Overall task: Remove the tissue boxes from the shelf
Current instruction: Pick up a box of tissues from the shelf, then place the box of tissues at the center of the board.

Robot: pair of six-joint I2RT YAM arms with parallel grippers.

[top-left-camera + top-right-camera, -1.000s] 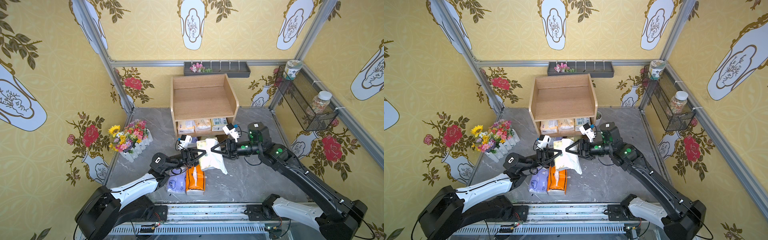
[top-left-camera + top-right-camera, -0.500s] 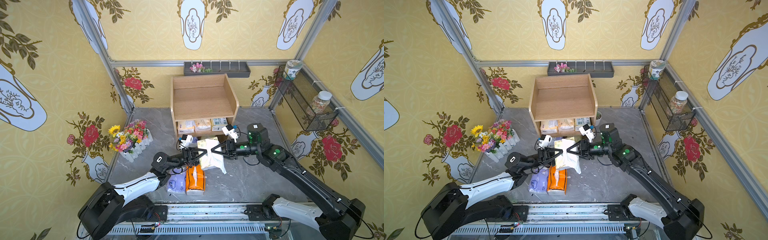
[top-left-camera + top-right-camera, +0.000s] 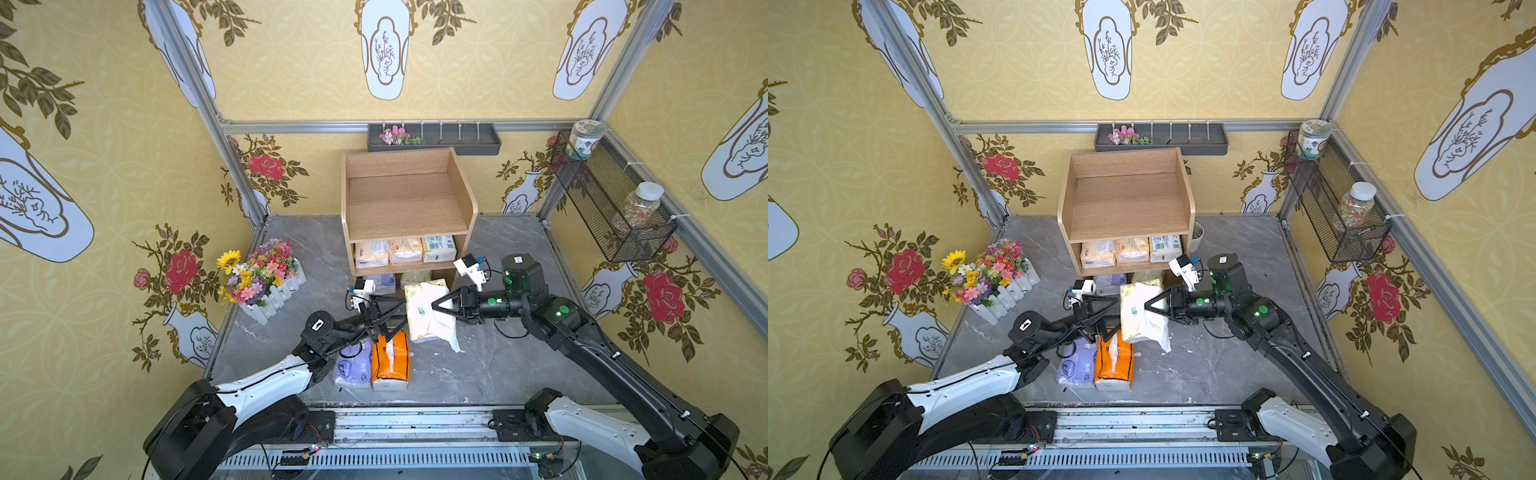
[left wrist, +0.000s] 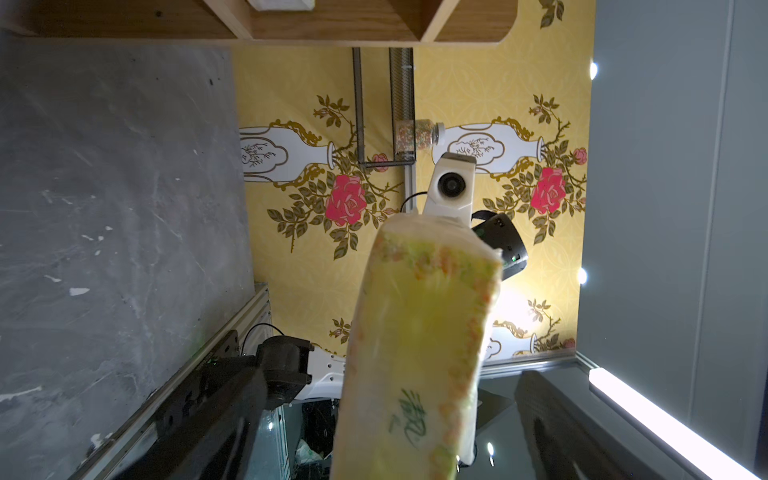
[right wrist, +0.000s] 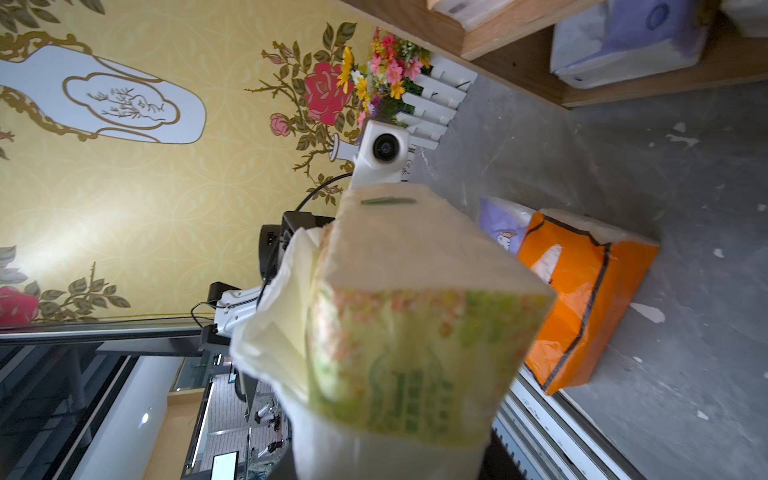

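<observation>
Right gripper (image 3: 434, 309) clamps pale-yellow, green-printed plastic-wrapped tissue pack (image 3: 420, 322); left gripper (image 3: 399, 316) stands spread wide at its other side, gripping nothing.

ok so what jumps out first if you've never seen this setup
A pale yellow tissue pack is held off the table in front of the shelf, clamped by the right gripper, with the left gripper open beside it. Nearby, an orange pack and a lavender pack lie side by side on the grey table. Three more packs sit on the shelf's middle tier.
</observation>
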